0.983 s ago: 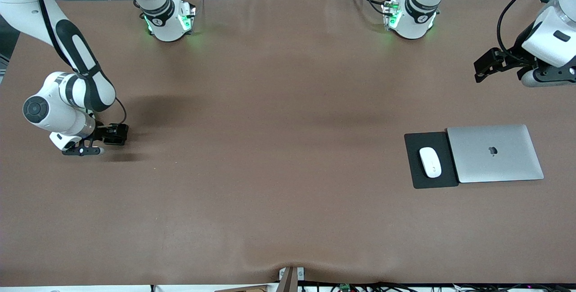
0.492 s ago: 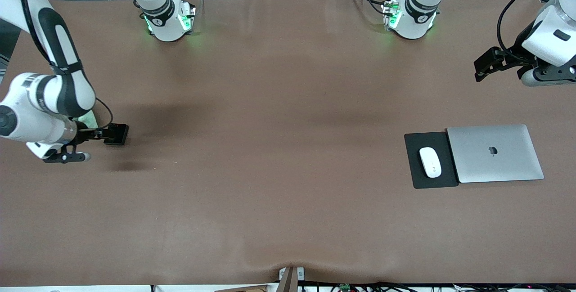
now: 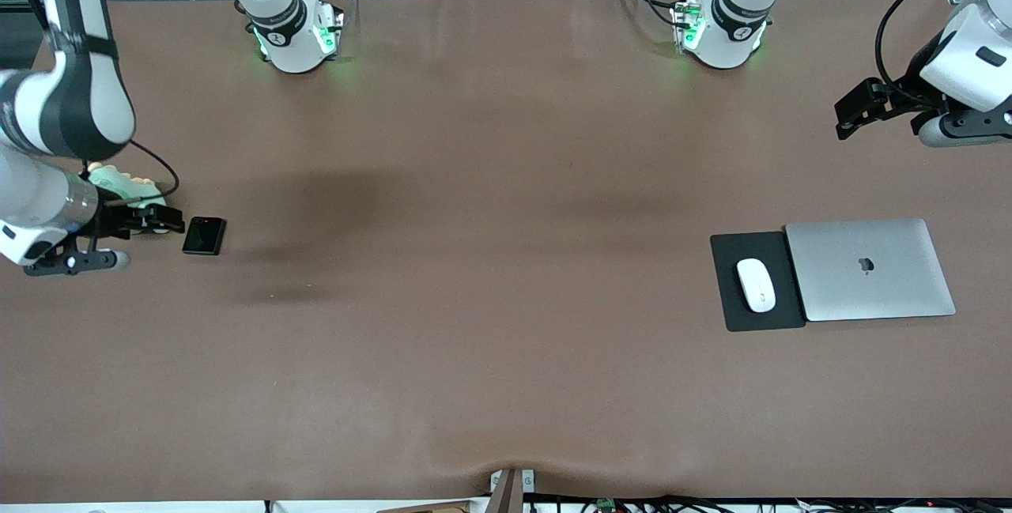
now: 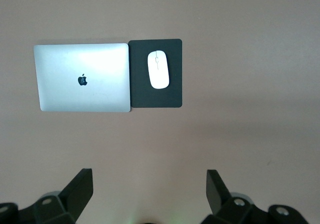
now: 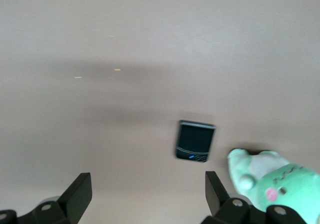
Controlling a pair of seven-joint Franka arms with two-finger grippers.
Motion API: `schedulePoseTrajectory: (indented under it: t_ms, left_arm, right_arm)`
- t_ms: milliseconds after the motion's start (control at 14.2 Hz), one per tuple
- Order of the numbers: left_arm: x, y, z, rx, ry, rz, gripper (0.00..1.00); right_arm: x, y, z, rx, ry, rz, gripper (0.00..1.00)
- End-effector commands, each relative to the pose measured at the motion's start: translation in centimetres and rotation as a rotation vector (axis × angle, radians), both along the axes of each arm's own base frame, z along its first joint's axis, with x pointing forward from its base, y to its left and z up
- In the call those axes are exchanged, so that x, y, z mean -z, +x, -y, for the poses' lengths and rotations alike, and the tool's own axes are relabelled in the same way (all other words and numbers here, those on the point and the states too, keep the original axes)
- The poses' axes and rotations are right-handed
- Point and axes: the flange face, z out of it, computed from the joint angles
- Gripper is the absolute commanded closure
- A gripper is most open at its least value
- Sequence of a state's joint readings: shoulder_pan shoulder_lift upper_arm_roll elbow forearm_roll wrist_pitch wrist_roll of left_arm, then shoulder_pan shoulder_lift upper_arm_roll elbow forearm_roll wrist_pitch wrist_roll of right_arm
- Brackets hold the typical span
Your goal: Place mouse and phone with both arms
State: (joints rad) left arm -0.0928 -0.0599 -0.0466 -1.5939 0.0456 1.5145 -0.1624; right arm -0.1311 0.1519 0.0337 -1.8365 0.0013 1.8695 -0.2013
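The small black phone (image 3: 204, 235) lies flat on the brown table near the right arm's end; it also shows in the right wrist view (image 5: 195, 141). My right gripper (image 3: 162, 220) is open and empty, raised well above the table near the phone and apart from it, with fingers spread (image 5: 147, 184). The white mouse (image 3: 756, 284) rests on a black mouse pad (image 3: 731, 299) near the left arm's end, and shows in the left wrist view (image 4: 159, 69). My left gripper (image 3: 850, 114) is open and empty, held high over the table at the left arm's end, with fingers spread (image 4: 149, 180).
A closed silver laptop (image 3: 870, 269) lies against the mouse pad on the side toward the left arm's end. A green plush toy (image 3: 118, 181) sits under the right arm's wrist, close to the phone; it also shows in the right wrist view (image 5: 272, 181).
My right gripper has risen from the phone and drawn back toward the right arm's end of the table. The phone stays where it lay. The left arm has hardly moved.
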Motion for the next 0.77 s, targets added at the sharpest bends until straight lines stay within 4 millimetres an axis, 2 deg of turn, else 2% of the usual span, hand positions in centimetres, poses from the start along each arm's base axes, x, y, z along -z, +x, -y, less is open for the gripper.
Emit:
schedulePoseTrajectory:
  t_ms: [0, 211, 351, 492, 702]
  left_arm:
    - [-1.5, -0.4, -0.3, 0.014, -0.018, 0.010, 0.00]
    - [-1.7, -0.1, -0.3, 0.012, -0.018, 0.016, 0.00]
    - [-1.7, 0.0, -0.3, 0.012, -0.018, 0.016, 0.00]
    - [-1.7, 0.0, -0.3, 0.014, -0.018, 0.016, 0.00]
    - [-1.7, 0.0, -0.2, 0.016, -0.020, 0.016, 0.00]
  right_arm:
    - [-4.2, -1.3, -1.3, 0.004, 0.036, 0.004, 0.00]
    - [-10.3, -1.6, -2.4, 0.009, 0.034, -0.033, 0.00]
    - [-12.4, -2.0, -3.3, -0.006, 0.024, -0.043, 0.00]
    - [-15.5, -3.3, -4.2, 0.036, 0.010, -0.004, 0.00]
    - [-17.5, -4.3, -5.5, 0.106, 0.000, -0.012, 0.00]
